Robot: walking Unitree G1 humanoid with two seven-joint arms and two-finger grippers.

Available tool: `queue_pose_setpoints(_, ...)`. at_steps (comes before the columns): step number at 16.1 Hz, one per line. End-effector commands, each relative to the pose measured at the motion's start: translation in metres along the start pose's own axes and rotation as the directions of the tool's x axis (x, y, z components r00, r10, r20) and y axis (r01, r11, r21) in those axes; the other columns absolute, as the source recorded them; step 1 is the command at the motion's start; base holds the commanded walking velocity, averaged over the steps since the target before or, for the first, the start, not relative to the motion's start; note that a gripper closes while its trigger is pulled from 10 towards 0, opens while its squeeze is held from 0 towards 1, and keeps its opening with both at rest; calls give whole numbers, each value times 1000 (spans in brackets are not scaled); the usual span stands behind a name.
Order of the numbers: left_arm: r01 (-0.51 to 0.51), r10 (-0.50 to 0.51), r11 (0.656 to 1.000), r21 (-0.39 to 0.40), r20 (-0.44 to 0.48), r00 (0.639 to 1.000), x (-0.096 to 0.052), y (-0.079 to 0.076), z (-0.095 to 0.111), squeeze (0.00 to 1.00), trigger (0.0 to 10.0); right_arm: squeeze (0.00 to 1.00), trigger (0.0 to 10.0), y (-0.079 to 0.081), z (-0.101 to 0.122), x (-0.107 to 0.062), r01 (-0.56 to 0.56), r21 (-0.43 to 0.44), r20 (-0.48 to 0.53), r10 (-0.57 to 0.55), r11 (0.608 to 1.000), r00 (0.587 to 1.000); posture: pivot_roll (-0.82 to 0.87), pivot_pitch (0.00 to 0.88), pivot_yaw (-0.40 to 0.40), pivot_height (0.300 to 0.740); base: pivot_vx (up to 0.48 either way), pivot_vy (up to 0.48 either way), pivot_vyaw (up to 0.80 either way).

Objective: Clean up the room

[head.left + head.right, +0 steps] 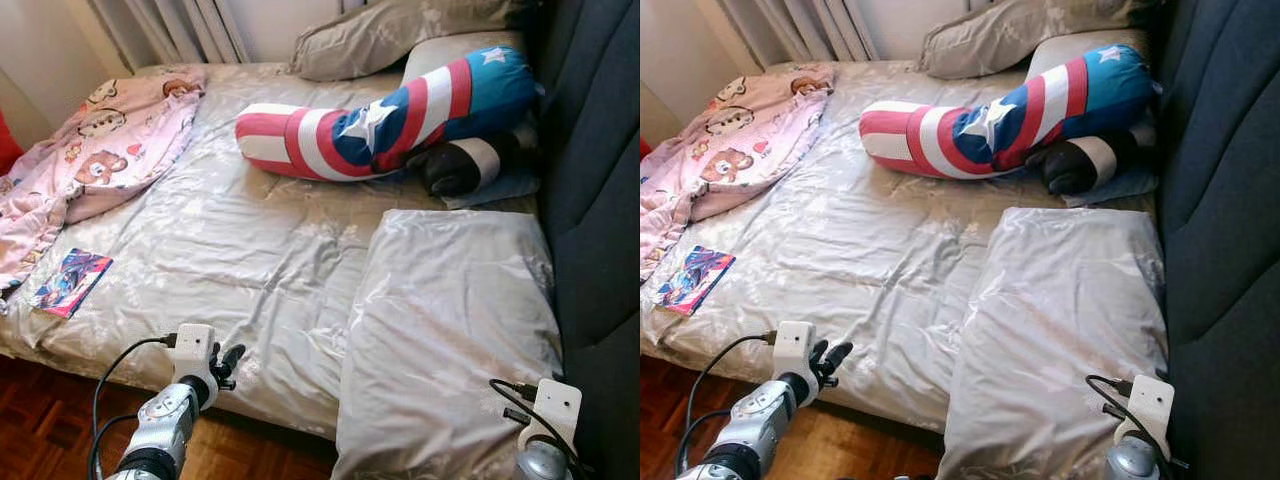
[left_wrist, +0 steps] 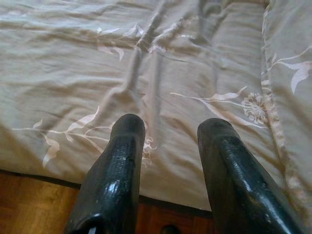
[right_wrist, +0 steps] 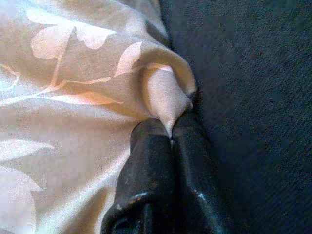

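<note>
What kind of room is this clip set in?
Most likely a bedroom: a bed with a grey sheet, pillows, and a pink cartoon blanket. The right gripper pinches a pillow corner beside the dark headboard; the left gripper is open over the sheet.

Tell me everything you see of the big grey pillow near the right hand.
The grey pillow has a satiny case with a faint pale floral print, wrinkled. It lies flat on the bed's near right corner, against the dark headboard, overhanging the near edge. The right hand is shut on a fold of its corner fabric.
</note>
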State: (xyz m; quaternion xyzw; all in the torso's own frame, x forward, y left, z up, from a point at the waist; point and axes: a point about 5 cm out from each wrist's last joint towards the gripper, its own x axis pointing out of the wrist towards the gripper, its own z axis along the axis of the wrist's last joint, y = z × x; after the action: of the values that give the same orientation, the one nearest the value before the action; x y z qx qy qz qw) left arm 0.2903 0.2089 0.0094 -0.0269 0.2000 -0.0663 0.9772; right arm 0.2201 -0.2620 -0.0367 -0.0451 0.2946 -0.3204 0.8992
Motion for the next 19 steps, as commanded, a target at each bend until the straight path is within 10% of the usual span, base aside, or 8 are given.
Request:
queue_pose_setpoints(1,-23,22,1000,-10,-27,999,-3,4,-7,0,10000,0,10000,5,11,1,-17,50,40,15,999,999,94,111,108,740,0,0,0)
queue_pose_setpoints(2,-25,24,1000,-11,-28,999,-4,4,-8,0,10000,0,10000,13,10,-2,-63,81,41,60,995,997,93,110,106,740,0,0,0)
queue_pose_setpoints(3,-26,26,1000,-12,-29,999,-4,5,-8,0,10000,788,10000,19,11,-3,-102,93,51,97,990,994,93,111,103,740,0,0,0)
queue_pose_setpoints(4,-29,28,1000,-11,-30,999,-4,4,-9,0,10000,1000,10000,23,13,-4,-126,94,60,120,988,991,93,109,101,740,0,0,0)
queue_pose_setpoints(7,-34,33,999,-19,-36,999,-4,3,-11,0,10000,1000,10000,29,29,-3,-168,123,130,152,978,980,86,100,93,740,0,0,0)
queue_pose_setpoints(8,-38,37,999,-25,-42,998,-4,2,-13,0,10000,0,10000,40,44,-6,-270,95,227,244,958,943,80,91,85,740,0,0,0)
queue_pose_setpoints(15,-111,98,990,-85,-148,984,-3,-8,-31,0,10000,0,10000,91,12,-33,-622,-29,20,623,783,782,49,0,14,740,0,0,0)
queue_pose_setpoints(19,-167,132,981,-101,-286,949,-15,-17,-64,0,10000,0,10000,83,-6,-32,-601,-42,-114,593,798,797,42,0,-42,740,0,0,0)
